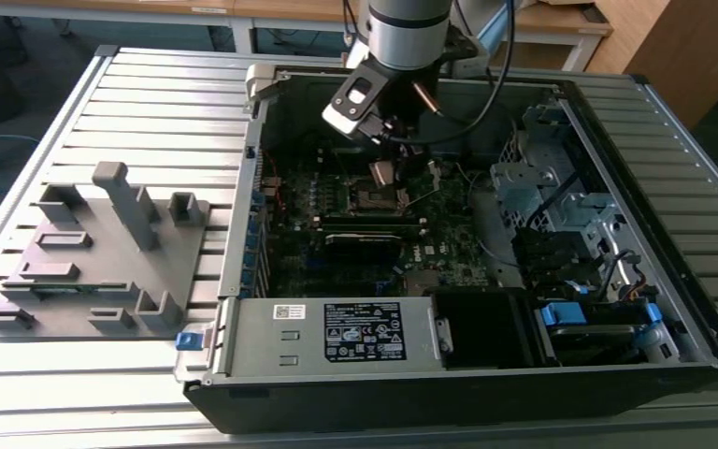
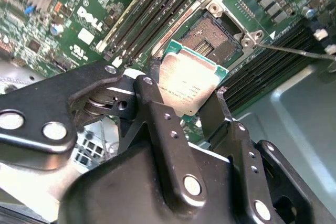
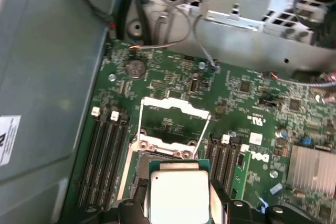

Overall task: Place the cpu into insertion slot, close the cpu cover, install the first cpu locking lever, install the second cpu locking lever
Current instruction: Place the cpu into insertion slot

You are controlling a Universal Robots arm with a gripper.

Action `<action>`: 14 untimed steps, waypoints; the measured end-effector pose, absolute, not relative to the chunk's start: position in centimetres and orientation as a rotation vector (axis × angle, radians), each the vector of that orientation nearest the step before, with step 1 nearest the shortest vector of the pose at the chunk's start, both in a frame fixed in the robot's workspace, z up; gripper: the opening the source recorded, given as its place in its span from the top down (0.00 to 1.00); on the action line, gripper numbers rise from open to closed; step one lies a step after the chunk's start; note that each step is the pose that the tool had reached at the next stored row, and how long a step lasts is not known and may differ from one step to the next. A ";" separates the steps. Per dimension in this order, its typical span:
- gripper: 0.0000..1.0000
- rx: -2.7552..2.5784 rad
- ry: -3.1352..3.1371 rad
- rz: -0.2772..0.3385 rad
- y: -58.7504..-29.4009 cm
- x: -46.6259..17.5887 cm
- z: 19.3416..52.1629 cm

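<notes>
- Second wrist view shows the cpu (image 2: 188, 85), a flat square chip with a silver top and a green edge. It is clamped between the two black jaws, one on each of two opposite sides.
- The cpu is tilted and hangs over the insertion slot (image 2: 212, 38), not seated in it. Its edge overlaps the rim of the insertion slot there, and I cannot tell whether the two touch.
- In the first wrist view the cpu (image 3: 178, 195) hides part of the insertion slot (image 3: 140, 177). The cpu cover (image 3: 176, 107), a thin silver frame, stands swung open on the side of the insertion slot away from the jaws.
- A thin metal rod (image 2: 299, 51) sticks out from near one corner of the insertion slot.
- Long black memory slots (image 3: 102, 150) run along both sides of the insertion slot on the green motherboard (image 3: 241, 108). A ribbed silver heat sink (image 3: 312, 169) sits further off on the same board.
- In the exterior view the arm (image 1: 407, 33) reaches down into the open computer case (image 1: 459, 398), with the cpu (image 1: 383, 173) just above the insertion slot (image 1: 378, 198).
- A grey box (image 1: 265, 337) with a white label lies inside the case along its near wall.
- The case lies on a slatted metal desk (image 1: 147, 103). A grey plastic holder (image 1: 85, 262) with upright posts sits just beside it on the exterior view's left.
</notes>
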State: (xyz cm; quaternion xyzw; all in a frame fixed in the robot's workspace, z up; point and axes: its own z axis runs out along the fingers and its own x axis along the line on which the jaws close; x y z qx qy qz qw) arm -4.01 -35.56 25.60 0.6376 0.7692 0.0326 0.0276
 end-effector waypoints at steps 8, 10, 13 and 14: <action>0.46 1.990 2.356 0.100 -35.6 -4.0 25.6; 0.46 1.991 2.356 0.100 -35.6 -4.0 25.6; 0.46 1.991 2.356 0.100 -35.6 -4.0 25.6; 0.46 1.991 2.356 0.100 -35.6 -4.0 25.6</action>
